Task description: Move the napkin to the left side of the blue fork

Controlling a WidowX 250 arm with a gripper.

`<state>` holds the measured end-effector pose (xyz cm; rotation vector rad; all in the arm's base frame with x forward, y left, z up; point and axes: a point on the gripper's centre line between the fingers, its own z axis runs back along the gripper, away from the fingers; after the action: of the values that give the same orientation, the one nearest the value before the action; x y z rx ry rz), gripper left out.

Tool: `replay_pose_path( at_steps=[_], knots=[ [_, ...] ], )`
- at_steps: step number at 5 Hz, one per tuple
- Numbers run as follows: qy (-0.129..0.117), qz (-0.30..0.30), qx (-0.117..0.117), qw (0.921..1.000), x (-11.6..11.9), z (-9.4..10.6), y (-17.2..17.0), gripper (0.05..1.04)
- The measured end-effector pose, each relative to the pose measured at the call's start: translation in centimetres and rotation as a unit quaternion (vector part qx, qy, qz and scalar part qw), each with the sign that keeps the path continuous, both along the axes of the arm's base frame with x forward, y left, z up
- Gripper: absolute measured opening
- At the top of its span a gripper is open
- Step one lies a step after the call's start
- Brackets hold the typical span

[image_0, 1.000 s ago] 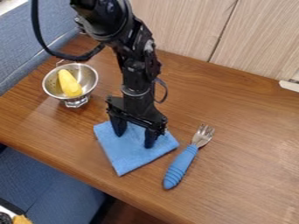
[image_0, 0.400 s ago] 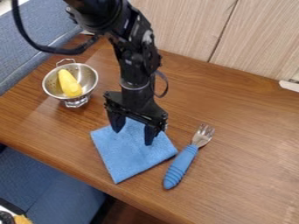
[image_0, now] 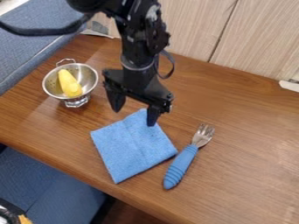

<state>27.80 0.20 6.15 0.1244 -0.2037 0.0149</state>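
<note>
Gripper: the black gripper (image_0: 134, 117) hangs above the centre of the frame, its two fingers spread wide with bare space between; one fingertip overlaps the napkin's top corner, contact unclear.
Arm: the black arm (image_0: 140, 43) comes down from the top edge, a dark cable looping to the upper left.
Napkin: the blue napkin (image_0: 131, 146) lies flat just left of and below centre, four-cornered, soft-textured, a faint crease running down from its top; its right corner is just beside the fork handle.
Fork: the blue-handled fork (image_0: 182, 164) slants right of the napkin, metal tines toward the upper right.
Colander: the metal colander (image_0: 88, 76) sits upper left, a yellow object (image_0: 69, 84) inside.
Table: brown wood (image_0: 245, 153).
Wall: pale panels (image_0: 257, 39) along the top.
</note>
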Motion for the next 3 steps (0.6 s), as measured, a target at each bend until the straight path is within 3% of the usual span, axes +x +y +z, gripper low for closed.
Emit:
replay_pose_path(
  at_steps=[3],
  knots=[
    [0.004, 0.007, 0.001, 1.0, -0.21, 0.05, -0.03, 0.999]
  ],
)
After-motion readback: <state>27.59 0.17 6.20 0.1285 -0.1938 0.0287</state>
